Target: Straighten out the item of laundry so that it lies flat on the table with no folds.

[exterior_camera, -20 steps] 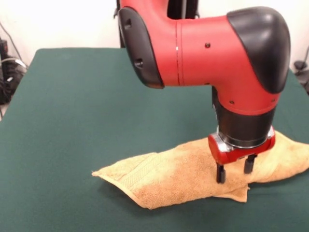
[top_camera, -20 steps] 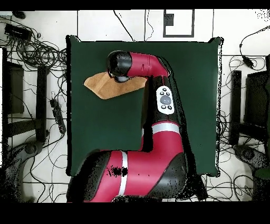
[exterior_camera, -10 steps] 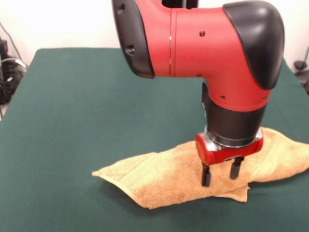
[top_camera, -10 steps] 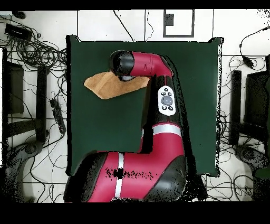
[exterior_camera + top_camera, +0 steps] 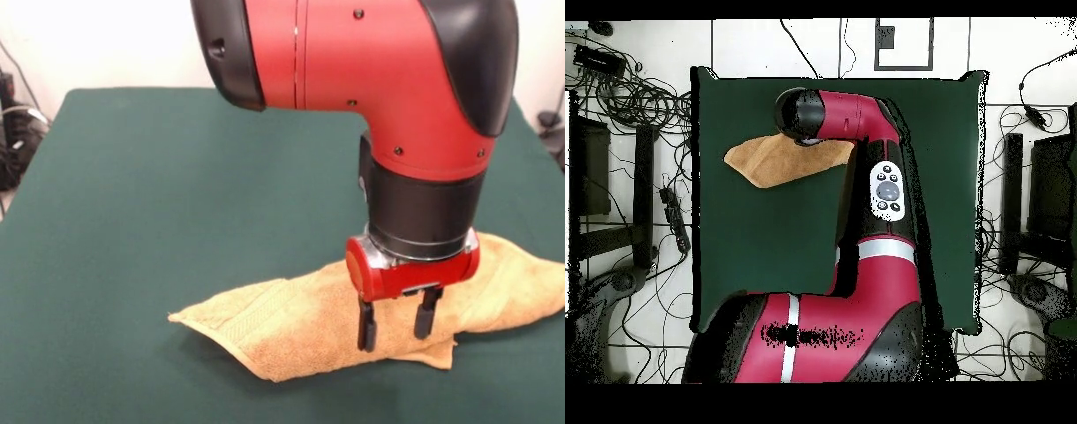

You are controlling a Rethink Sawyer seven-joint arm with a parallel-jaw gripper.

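One towel, one gripper poised above it

Front view first: the orange-tan towel (image 5: 353, 314) lies bunched and folded on the green table (image 5: 159, 203), stretched in a long band from a pointed end at the left to the right edge of the picture. A woven border band shows near its left end, and a doubled-over flap juts out along the front edge, just right of the gripper. The red and black arm (image 5: 371, 71) drops down over the cloth, and the gripper (image 5: 395, 324) hangs over the front edge of the towel with its two dark fingers (image 5: 365, 327) spread apart, nothing between them. Whether the tips touch the pile, I can't tell from this angle.

Overhead view now: the towel (image 5: 765, 162) sits near the left side of the table (image 5: 945, 200), in the half farther from the robot's base, well inside the far edge. It reads as a rough wedge, pointed at the left. The arm (image 5: 865, 150) reaches across the green top and its black-capped head covers the towel's upper right part. The gripper itself is hidden beneath that head here.
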